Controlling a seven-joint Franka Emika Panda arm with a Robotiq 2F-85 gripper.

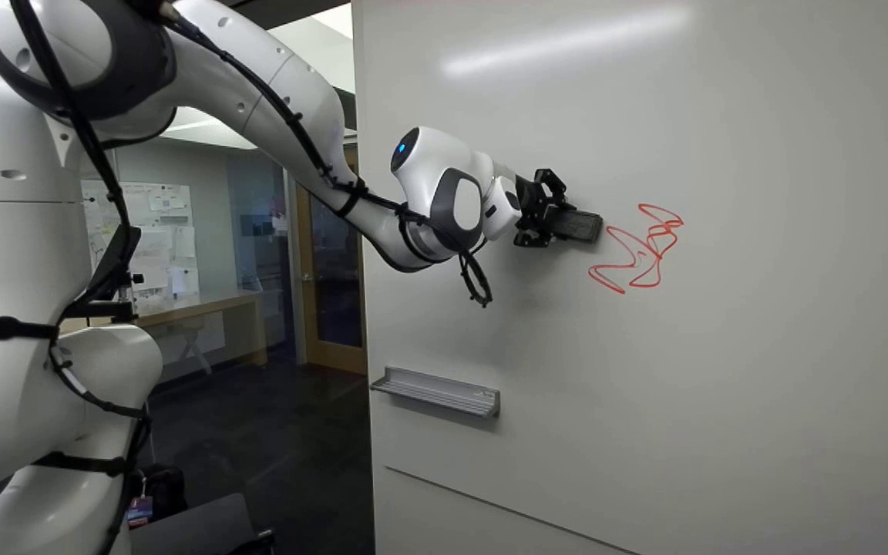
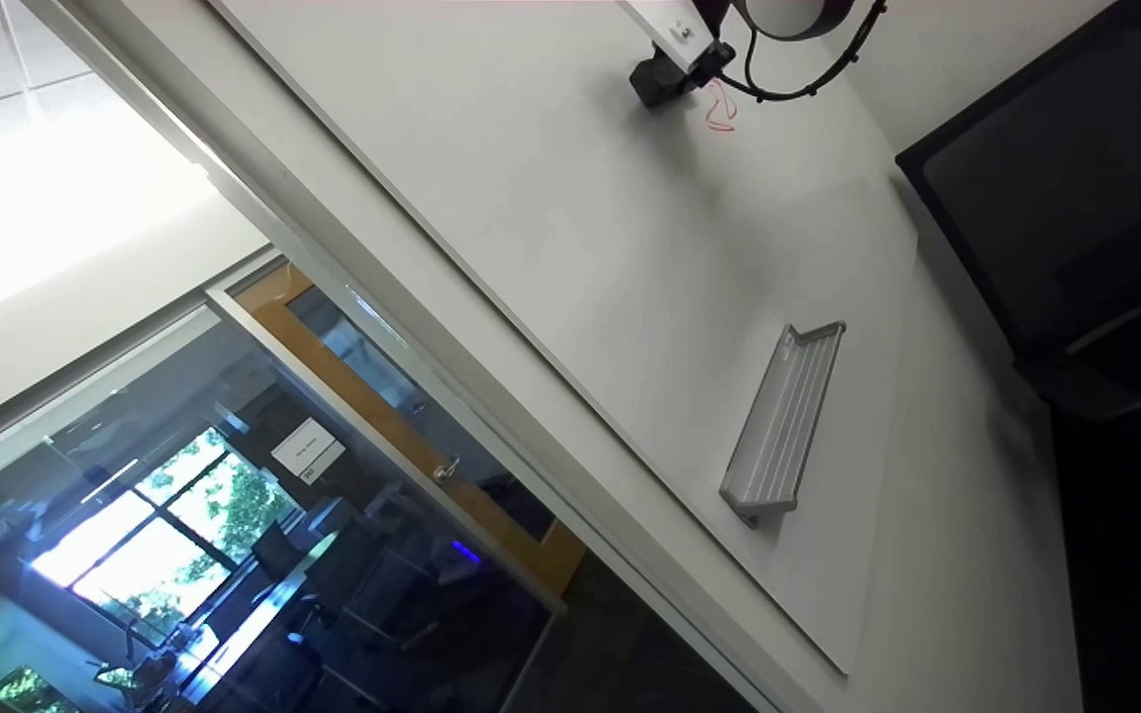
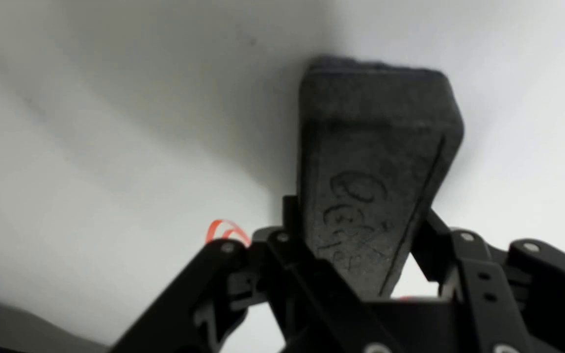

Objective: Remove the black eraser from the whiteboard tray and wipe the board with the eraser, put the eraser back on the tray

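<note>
My gripper (image 1: 550,214) is shut on the black eraser (image 1: 579,225) and holds it close to the upper part of the board (image 1: 721,385). In the wrist view the fingers (image 3: 361,230) press its two long sides, and the eraser (image 3: 371,152) sticks out past the fingertips. Whether it touches the board I cannot tell. A red scribble (image 1: 655,245) is on the board just beyond the eraser's end; part of the scribble (image 3: 224,229) shows in the wrist view. The whiteboard tray (image 1: 436,391) is on the board below the arm, bare; it also shows in an exterior view (image 2: 786,421).
A thin seam (image 1: 506,509) runs across the board below the tray. The board's side edge (image 1: 363,231) borders a room with a wooden door (image 1: 332,270). A chair (image 1: 197,530) stands low by the arm's base. A large black panel (image 2: 1076,178) stands beside the board.
</note>
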